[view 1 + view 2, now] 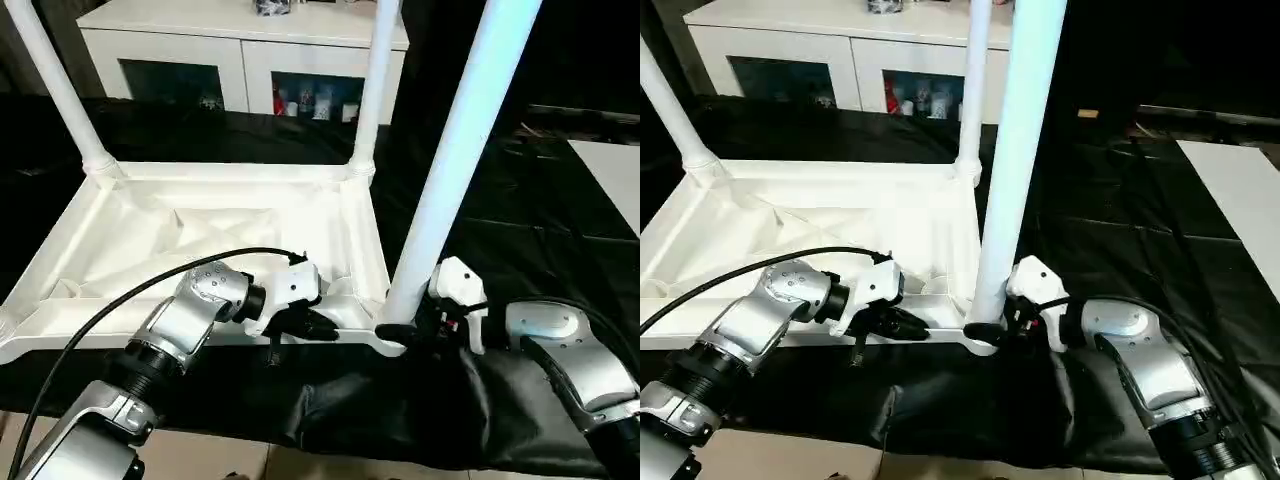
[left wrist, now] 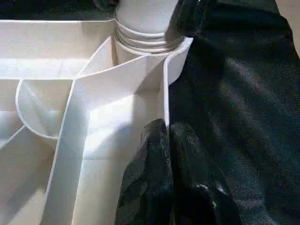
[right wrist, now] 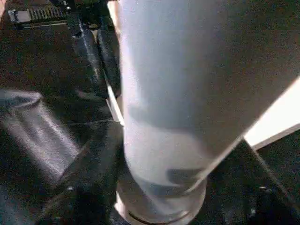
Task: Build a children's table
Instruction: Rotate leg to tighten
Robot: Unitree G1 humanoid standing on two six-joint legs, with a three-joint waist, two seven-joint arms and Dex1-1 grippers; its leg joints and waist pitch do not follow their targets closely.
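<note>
The left eye view shows the children's table (image 1: pixel 215 235) lying upside down on a black cloth (image 1: pixel 520 210), its ribbed underside facing up. Three legs stand in its corner sockets. The near-right leg (image 1: pixel 455 150) rises tall and slightly tilted from the corner closest to the robot's right side; the far-right leg (image 1: pixel 372 85) stands at the corner beyond it; the far-left leg (image 1: pixel 60 90) leans outward from the opposite far corner.

The left gripper (image 1: pixel 305 322) rests on the table's near rim, a little way from the near-right leg's socket. In the left wrist view its two black fingers (image 2: pixel 154 187) are closed on the rim wall, which is between them, with the threaded base of the near-right leg (image 2: pixel 145 28) ahead of them.

The right gripper (image 1: pixel 415 330) sits at the foot of the near-right leg, on the side away from the table's middle, its black fingers against the leg's base. The right wrist view has the leg (image 3: pixel 187 93) rising close before the camera, seated in its round socket, with the left gripper's dark fingers beyond it. Whether the right gripper actually clamps the leg or merely stands around it cannot be told.

Beyond the table's far edge stands a white cabinet (image 1: pixel 240 45) with glass doors.
</note>
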